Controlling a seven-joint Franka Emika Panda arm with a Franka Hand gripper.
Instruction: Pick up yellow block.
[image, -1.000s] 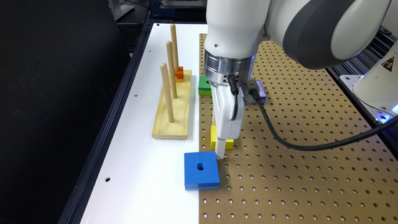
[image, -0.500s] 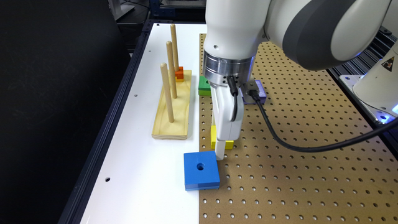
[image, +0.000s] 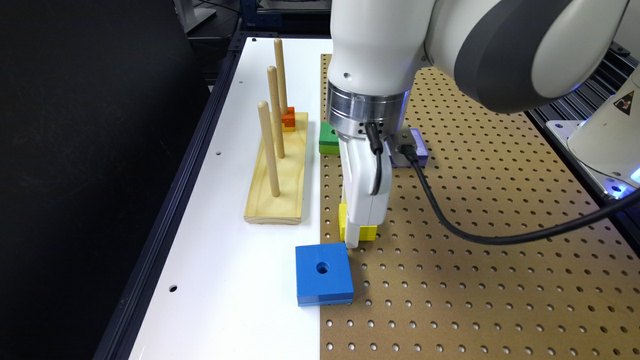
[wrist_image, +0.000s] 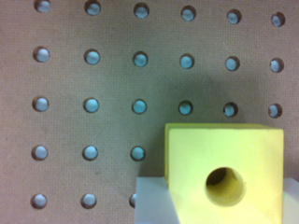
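We have the gripper (image: 352, 240) down around the yellow block (image: 367, 232) on the pegboard (image: 475, 280), near its white-table edge; it grips the block. Lifting remains.

The bench (image: 260, 165) has a white surface along the left half of the exterior frame, and a brown pegboard (image: 475, 280) lies on it across the centre and right. A pale wooden peg base (image: 280, 175) with three upright dowels sits on the white part, upper centre-left. A small orange-and-yellow block (image: 288, 119) rests at its far end. The green block (image: 328, 137) sits at the pegboard's left edge, upper centre. The yellow block (image: 364, 231) lies flat on the pegboard at centre; the wrist view shows its round hole (wrist_image: 225, 185). The blue block (image: 323, 273), lower centre, straddles the pegboard's edge, near the yellow one.
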